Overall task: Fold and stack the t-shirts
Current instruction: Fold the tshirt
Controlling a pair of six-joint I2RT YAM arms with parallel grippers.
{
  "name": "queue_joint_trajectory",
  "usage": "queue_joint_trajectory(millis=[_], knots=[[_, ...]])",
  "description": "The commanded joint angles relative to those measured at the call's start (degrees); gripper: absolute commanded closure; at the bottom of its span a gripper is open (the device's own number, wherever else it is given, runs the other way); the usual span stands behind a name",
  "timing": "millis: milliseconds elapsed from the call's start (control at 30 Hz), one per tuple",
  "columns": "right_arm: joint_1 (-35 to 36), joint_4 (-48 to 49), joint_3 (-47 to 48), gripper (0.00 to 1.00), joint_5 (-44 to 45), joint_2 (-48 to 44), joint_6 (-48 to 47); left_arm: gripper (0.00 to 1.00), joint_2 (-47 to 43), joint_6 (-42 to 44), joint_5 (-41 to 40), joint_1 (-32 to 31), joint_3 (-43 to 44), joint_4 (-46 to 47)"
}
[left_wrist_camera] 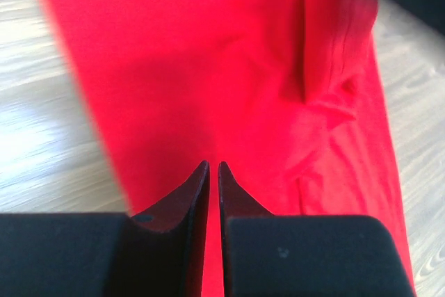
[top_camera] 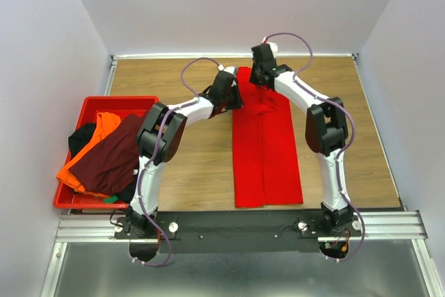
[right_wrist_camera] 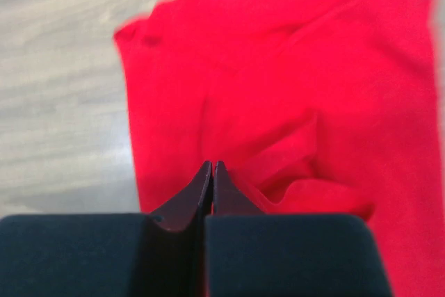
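A bright red t-shirt (top_camera: 264, 151) lies on the wooden table as a long narrow strip, sides folded in and rumpled near its far end. Both grippers hover over that far end. My left gripper (top_camera: 238, 99) stands at the strip's left edge. In the left wrist view its jaws (left_wrist_camera: 213, 165) leave a thin slit with red t-shirt (left_wrist_camera: 208, 67) showing through, and I cannot tell whether cloth is pinched. My right gripper (top_camera: 259, 83) is shut, tips together (right_wrist_camera: 212, 165), with a raised fold of red t-shirt (right_wrist_camera: 306, 165) just beside it. Orange (top_camera: 104, 126), dark maroon (top_camera: 111, 161) and black (top_camera: 82, 137) t-shirts lie heaped at the left.
A rigid red plastic crate (top_camera: 90, 104) at the table's left edge holds the heap of t-shirts, which reaches its left rim. Bare wood (top_camera: 348, 102) lies on either side of the red strip. White walls enclose the table on three sides.
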Motion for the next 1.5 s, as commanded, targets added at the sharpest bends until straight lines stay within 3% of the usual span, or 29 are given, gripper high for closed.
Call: queue_joint_trajectory(millis=[0,67,100,200,367,433,500,1267,1467], knots=[[0.93,-2.02,0.99,0.84,0.31,1.88,-0.35,0.83,-4.36,-3.59,-2.54,1.75,-2.93,0.18],[0.93,-2.02,0.38,0.70,1.01,0.48,-0.61,0.82,-4.71,-3.86,-2.72,1.93,-3.54,0.09],[0.93,-2.02,-0.49,0.58,1.62,-0.31,-0.96,0.82,-4.80,-3.94,-2.72,1.93,-3.37,0.00],[0.40,-2.02,-2.52,0.50,3.64,-4.17,-1.40,0.83,-4.71,-4.21,-2.63,1.93,-3.19,0.00],[-1.44,-2.02,-9.72,0.53,4.79,-9.10,-0.70,0.82,-4.80,-4.21,-2.90,1.93,-2.84,-0.35],[-2.59,-2.02,-11.31,0.60,3.83,-9.72,-0.70,0.82,-4.89,-4.12,-3.07,2.02,-2.75,-0.52],[-3.20,-2.02,-12.89,0.61,2.86,-9.38,-1.05,0.83,-4.80,-4.12,-3.07,2.02,-2.58,-0.61],[-3.56,-2.28,-15.09,0.61,2.77,-3.92,-1.93,0.83,-4.10,-3.86,-3.07,2.54,-2.14,-0.96],[-3.56,-2.28,-16.58,0.68,3.38,-4.98,-1.93,0.83,-3.66,-3.86,-3.07,2.54,-2.05,-0.96]])
